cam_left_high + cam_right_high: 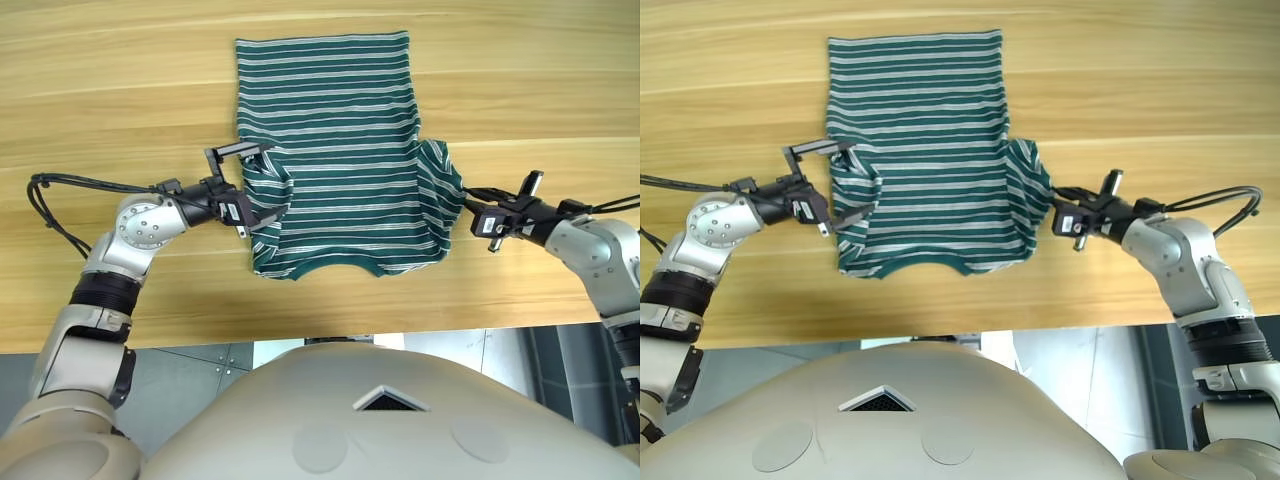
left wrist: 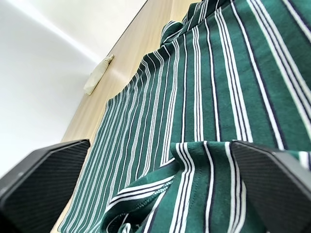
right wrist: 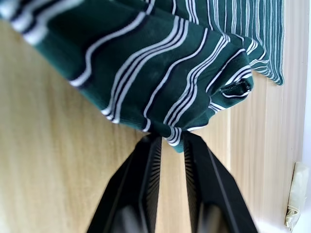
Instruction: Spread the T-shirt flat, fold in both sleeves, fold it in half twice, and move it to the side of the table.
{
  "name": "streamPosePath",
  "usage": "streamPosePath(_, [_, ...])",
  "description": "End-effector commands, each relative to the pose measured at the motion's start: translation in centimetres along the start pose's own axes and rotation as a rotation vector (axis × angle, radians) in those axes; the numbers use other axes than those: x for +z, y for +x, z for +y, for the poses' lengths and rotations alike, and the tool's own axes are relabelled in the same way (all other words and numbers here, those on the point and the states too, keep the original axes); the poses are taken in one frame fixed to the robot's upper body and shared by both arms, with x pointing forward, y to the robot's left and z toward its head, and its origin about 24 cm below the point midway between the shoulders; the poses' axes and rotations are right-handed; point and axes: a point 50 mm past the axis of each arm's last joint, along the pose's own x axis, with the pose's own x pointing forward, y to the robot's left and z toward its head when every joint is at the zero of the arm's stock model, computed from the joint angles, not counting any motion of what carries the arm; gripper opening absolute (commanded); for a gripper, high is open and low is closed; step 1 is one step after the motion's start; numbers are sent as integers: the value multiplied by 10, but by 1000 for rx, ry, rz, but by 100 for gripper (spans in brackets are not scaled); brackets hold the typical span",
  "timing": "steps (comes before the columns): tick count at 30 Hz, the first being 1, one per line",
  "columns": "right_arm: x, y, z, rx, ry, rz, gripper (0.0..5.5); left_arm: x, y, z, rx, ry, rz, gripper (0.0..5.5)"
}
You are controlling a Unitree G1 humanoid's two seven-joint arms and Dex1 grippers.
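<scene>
We see the T-shirt (image 1: 335,140) lying mid-table on pale wooden planks (image 1: 100,80). Our left claw (image 1: 255,185) gapes wide around one folded sleeve (image 2: 204,194). Our right claw (image 1: 468,198) is part open at the other sleeve (image 3: 160,87). A white wall (image 2: 39,73) lies beyond.

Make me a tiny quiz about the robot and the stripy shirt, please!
1. True or false: the T-shirt lies on a wooden table.
2. Fill the gap: the left claw has its fingers ____ (open or shut).
3. Which claw is only part open? A) left claw B) right claw

Key: 1 true; 2 open; 3 B.
</scene>
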Motion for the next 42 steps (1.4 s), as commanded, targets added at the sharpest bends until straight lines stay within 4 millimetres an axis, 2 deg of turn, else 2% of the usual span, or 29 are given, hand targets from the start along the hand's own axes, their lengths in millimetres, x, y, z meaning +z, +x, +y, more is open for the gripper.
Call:
streamPosePath(1, [-2, 4, 12, 59, 15, 21, 80, 0, 0, 0, -11, 16, 11, 539])
streamPosePath(7, [-8, 0, 11, 46, 31, 57, 80, -1, 0, -1, -14, 18, 17, 539])
streamPosePath(15, [-15, -7, 16, 75, 52, 133, 207, -1, 2, 0, -25, 28, 18, 540])
streamPosePath(23, [-4, 0, 18, 107, 2, 106, 207, -1, 3, 2, -30, 41, 26, 540])
streamPosePath(33, [-4, 8, 22, 137, 2, 105, 207, -1, 4, 3, -30, 51, 28, 540])
streamPosePath(42, [-3, 11, 23, 140, 3, 96, 51, -3, 2, 2, -29, 49, 41, 540])
